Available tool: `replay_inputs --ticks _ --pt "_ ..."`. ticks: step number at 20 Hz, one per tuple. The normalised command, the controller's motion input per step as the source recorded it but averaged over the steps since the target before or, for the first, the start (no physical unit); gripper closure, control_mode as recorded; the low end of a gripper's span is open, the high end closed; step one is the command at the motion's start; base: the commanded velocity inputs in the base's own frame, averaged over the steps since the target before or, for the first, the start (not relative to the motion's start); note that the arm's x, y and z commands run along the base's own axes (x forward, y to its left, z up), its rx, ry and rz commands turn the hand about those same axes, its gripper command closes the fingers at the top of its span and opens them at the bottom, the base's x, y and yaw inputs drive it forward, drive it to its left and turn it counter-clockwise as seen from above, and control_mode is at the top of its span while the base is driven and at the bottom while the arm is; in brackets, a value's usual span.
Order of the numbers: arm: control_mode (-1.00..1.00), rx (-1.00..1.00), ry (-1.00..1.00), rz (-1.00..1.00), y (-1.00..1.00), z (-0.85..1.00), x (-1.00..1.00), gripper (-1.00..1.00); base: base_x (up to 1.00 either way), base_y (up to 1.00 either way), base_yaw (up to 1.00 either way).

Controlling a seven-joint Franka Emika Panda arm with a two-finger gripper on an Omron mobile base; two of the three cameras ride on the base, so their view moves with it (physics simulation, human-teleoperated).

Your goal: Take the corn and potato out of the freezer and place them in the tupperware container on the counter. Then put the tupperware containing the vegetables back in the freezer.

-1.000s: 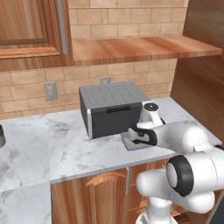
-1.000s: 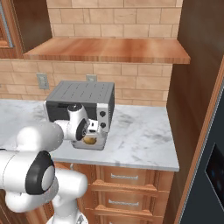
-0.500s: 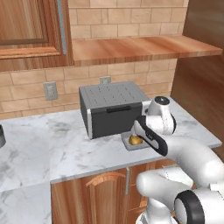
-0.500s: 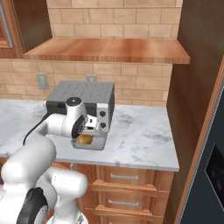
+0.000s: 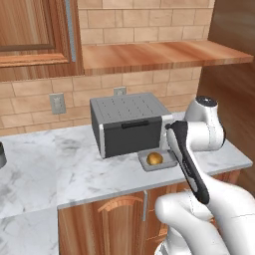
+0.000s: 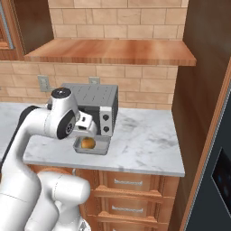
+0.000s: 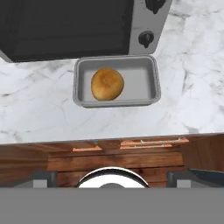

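The golden-brown potato [image 7: 107,83] lies in the left half of the small grey tupperware container [image 7: 146,83], which sits on the marbled counter [image 7: 192,87] just in front of the toaster oven. In the base views the potato [image 5: 155,159] [image 6: 87,143] rests in the same container [image 5: 169,160] [image 6: 103,146]. My gripper [image 7: 117,177] is open, well above the container and back over the counter's front edge, with nothing between its wide-spread fingertips [image 7: 41,178]. The corn is out of view. The freezer's dark blue-grey side [image 6: 216,180] shows at the far right.
A grey toaster oven [image 5: 130,124] [image 6: 92,106] stands right behind the container. A wooden wall shelf [image 5: 159,54] hangs above it, and a tall wooden panel [image 6: 198,67] closes the counter's right end. Wooden drawers [image 6: 131,185] run below the counter.
The hand was down at the container with the potato. It has let go and risen back toward the counter's front edge, leaving the potato in the container.
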Motion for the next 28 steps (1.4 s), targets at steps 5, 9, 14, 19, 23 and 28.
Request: replay_inputs --ticks 5,9,14,19,23,28 --pt "-1.00 0.00 -0.02 -0.01 0.00 0.77 -0.61 -1.00 0.00 0.00 0.00" --pt "-1.00 0.00 -0.04 0.00 0.00 0.70 -0.44 -1.00 0.00 0.00 0.00" --pt "-1.00 0.00 -0.07 0.00 0.00 0.35 -0.37 -1.00 0.00 0.00 0.00" --pt "-1.00 0.00 -0.05 0.00 0.00 0.15 -0.28 -1.00 0.00 0.00 0.00" --pt "-1.00 0.00 -0.04 0.00 0.00 0.18 -0.17 -1.00 0.00 0.00 0.00" --pt "-1.00 0.00 -0.08 0.00 0.00 0.23 -0.36 -1.00 0.00 0.00 0.00"
